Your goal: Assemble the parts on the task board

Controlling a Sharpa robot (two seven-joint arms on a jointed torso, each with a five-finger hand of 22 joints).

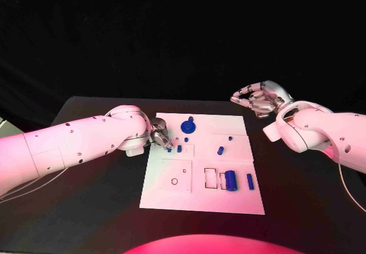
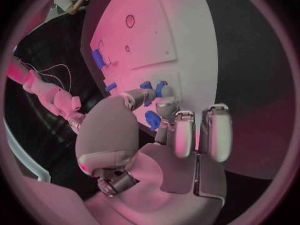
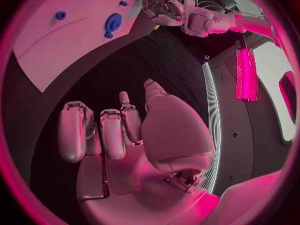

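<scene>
The white task board (image 1: 172, 196) lies in the middle of the black table. My left hand (image 1: 159, 133) hangs over the board's left edge, and its thumb and fingers pinch a small blue part (image 2: 152, 120). Just past its fingertips two short blue pegs (image 1: 179, 148) (image 2: 161, 88) stand in the board. A round blue part (image 1: 188, 127) sits near the far edge. A blue cylinder (image 1: 230, 180) and a slim blue bar (image 1: 250, 181) lie at the near right. My right hand (image 1: 259, 99) hovers above the table beyond the board's far right corner, fingers curled in, holding nothing.
More small blue pegs (image 1: 220, 150) stand mid-board. Empty rectangular slots (image 1: 210, 178) and a small round hole (image 1: 174, 181) show in the board's near half. Bare black table (image 1: 84, 211) surrounds the board on both sides.
</scene>
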